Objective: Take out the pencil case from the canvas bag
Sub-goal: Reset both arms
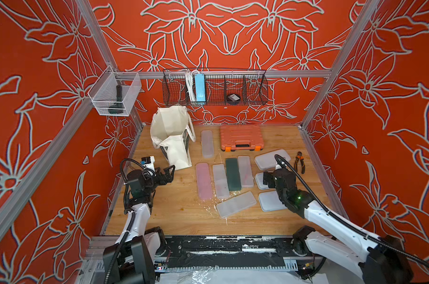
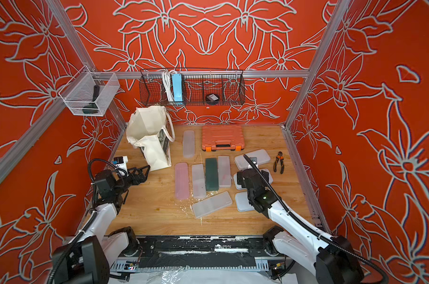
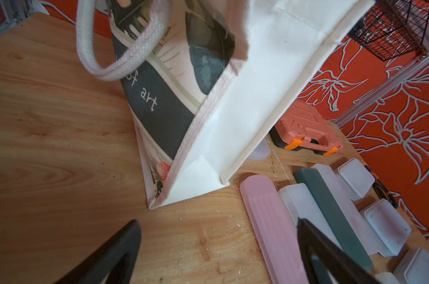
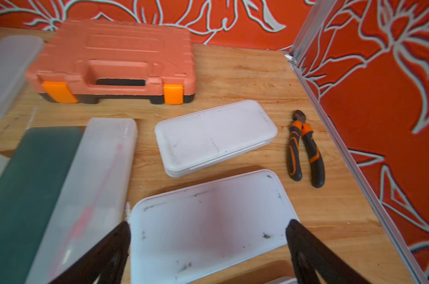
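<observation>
Bag stands upright, mouth open for reaching in; your left tool sits just beside it, jaws apart, empty; right tool likewise, farther off.

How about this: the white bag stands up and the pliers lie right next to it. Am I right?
Not quite. The canvas bag does stand up, but the pliers lie far from it, on the opposite side, beside a white box. Both top views show it.

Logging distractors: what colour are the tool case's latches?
Bright orange latches, clearest in the right wrist view.
</observation>
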Tool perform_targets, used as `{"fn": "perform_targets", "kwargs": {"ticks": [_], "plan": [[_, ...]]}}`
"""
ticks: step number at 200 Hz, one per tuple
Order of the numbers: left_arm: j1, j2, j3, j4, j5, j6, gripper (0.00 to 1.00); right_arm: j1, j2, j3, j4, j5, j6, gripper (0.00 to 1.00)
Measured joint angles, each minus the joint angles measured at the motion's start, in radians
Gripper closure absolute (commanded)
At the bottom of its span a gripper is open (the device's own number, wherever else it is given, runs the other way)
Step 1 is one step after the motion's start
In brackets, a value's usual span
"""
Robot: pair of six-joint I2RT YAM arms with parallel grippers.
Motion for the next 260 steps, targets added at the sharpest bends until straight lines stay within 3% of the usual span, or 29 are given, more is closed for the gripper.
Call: {"fn": "perform_targets", "kwargs": {"ticks": [42,107,178,204,260], "plan": [[-0.065,0.103,-0.06,0.121,-0.069,0.05,0.02,-0.134,0.04,-0.019,0.153,-0.007,-0.055,0.02],[-0.137,0.199,-0.031,0.18,-0.19,0.063,0.02,-0.232,0.149,-0.093,0.375,-0.006,-0.153,0.02],[-0.193,0.285,-0.039,0.287,-0.317,0.078,0.02,-0.286,0.276,-0.154,0.621,-0.02,-0.2,0.02],[-0.238,0.316,-0.049,0.346,-0.379,0.095,0.01,-0.307,0.353,-0.195,0.77,-0.061,-0.223,0.02],[-0.252,0.326,-0.071,0.357,-0.461,0.101,0.02,-0.325,0.414,-0.219,0.896,-0.166,-0.256,0.02]]}}
